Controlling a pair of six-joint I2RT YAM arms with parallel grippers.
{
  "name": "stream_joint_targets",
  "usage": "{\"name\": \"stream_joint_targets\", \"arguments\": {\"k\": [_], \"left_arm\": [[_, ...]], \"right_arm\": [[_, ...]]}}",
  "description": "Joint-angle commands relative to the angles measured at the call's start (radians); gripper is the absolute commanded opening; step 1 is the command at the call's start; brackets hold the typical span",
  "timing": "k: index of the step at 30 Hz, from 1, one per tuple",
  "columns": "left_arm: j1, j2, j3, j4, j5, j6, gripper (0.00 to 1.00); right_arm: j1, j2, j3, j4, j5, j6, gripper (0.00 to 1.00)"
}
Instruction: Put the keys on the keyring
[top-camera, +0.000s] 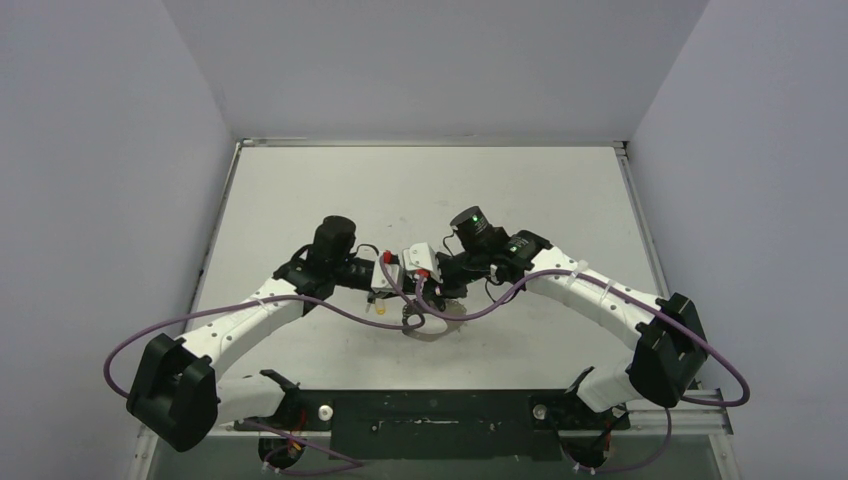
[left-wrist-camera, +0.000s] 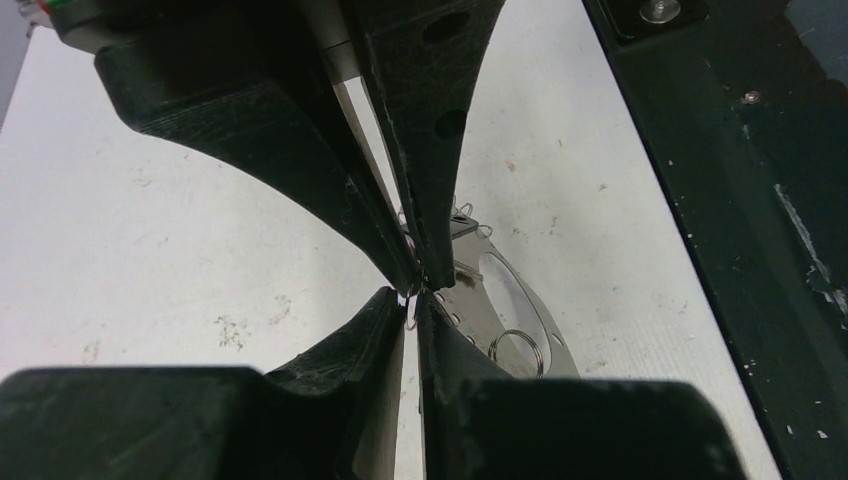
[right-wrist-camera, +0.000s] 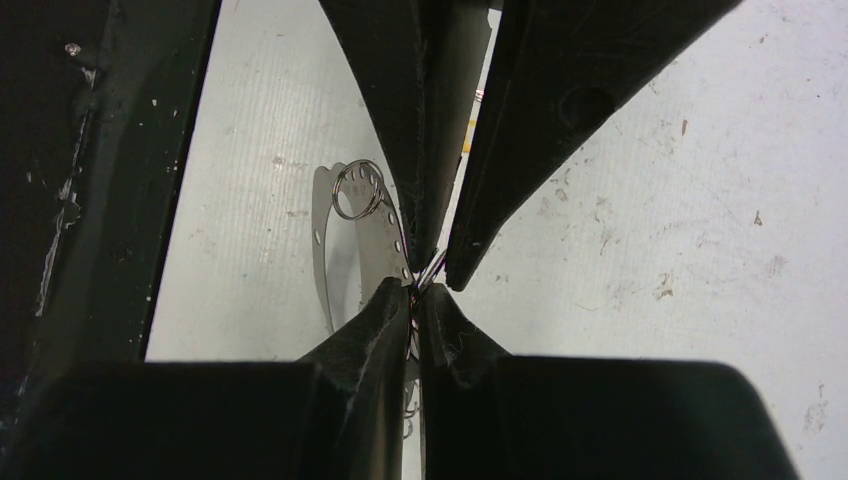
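The keyring is a flat silvery loop with a row of small holes and rings along its edge, and it hangs low over the table. It also shows in the right wrist view as the keyring. My right gripper is shut on its edge. My left gripper meets it tip to tip, shut on a small wire ring. From above, the left gripper and right gripper touch at the table's middle. A yellow-headed key lies just left of them. The black-headed key is hidden.
A larger split ring sits on the keyring's plate. Purple cables drape across both arms near the grippers. The black base rail runs along the near edge, in front of the keyring. Grey walls enclose the table on three sides.
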Motion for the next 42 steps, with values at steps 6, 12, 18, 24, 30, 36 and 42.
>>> {"name": "stream_joint_targets", "arguments": {"k": [6, 12, 18, 24, 30, 36, 42], "left_arm": [[-0.05, 0.024, -0.012, -0.005, -0.119, 0.005, 0.14], [-0.066, 0.042, -0.011, 0.027, -0.124, -0.004, 0.07], [-0.075, 0.043, -0.03, 0.073, -0.135, -0.022, 0.11], [-0.076, 0.044, -0.033, 0.073, -0.151, -0.025, 0.0], [-0.073, -0.005, -0.091, 0.198, -0.232, -0.154, 0.0], [-0.067, -0.062, -0.236, 0.551, -0.333, -0.365, 0.0], [-0.066, -0.072, -0.352, 0.916, -0.406, -0.555, 0.0]], "right_arm": [[0.017, -0.017, 0.015, 0.101, -0.026, 0.022, 0.0], [0.016, -0.017, 0.012, 0.101, -0.025, 0.025, 0.0], [0.014, -0.018, 0.005, 0.114, -0.028, 0.031, 0.0], [0.009, -0.021, 0.0, 0.115, -0.024, 0.033, 0.0], [-0.03, -0.039, -0.033, 0.199, -0.02, 0.108, 0.15], [-0.134, -0.114, -0.167, 0.459, -0.019, 0.308, 0.5], [-0.175, -0.158, -0.247, 0.634, -0.044, 0.402, 0.54]]}}
